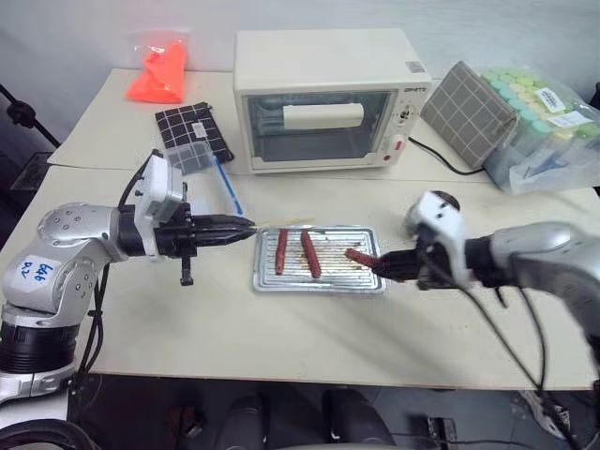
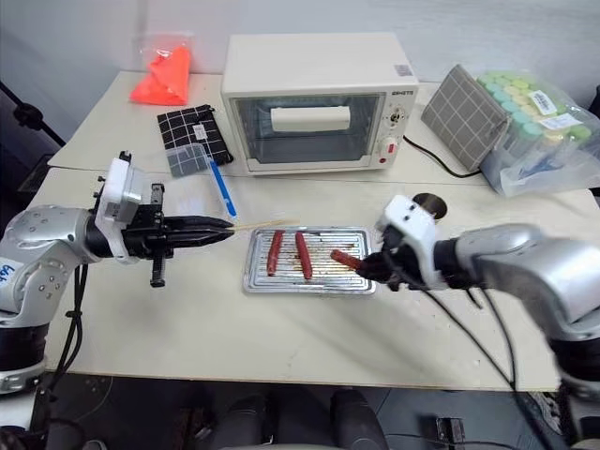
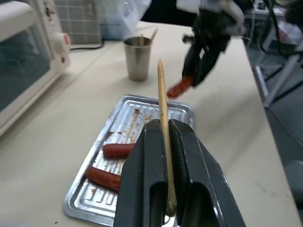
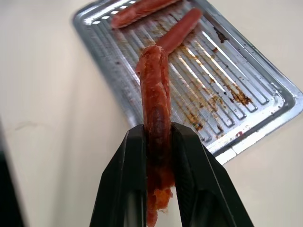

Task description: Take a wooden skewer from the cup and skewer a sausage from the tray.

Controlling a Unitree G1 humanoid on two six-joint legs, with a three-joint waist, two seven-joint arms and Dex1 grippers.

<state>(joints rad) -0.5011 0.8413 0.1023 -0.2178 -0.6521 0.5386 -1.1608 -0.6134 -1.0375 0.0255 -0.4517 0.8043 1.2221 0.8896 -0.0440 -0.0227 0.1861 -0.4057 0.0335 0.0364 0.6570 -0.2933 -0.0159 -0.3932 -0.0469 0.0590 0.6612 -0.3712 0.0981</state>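
A lab bench (toaster oven (image 1: 328, 98), trailing cables (image 1: 450, 161)).

Toaster oven (image 1: 328, 98) behind tray (image 1: 319, 282)

The left arm reaches in from the left, its hand (image 1: 246, 226) pointing sideways toward the right, roughly level, with the two black fingers (image 3: 142, 175) pressed together on a wooden skewer (image 3: 164, 123). The right arm comes in from the right, its hand (image 1: 378, 266) angled downward and toward the left, fingers (image 4: 130, 184) clamped on a sausage (image 4: 155, 99).
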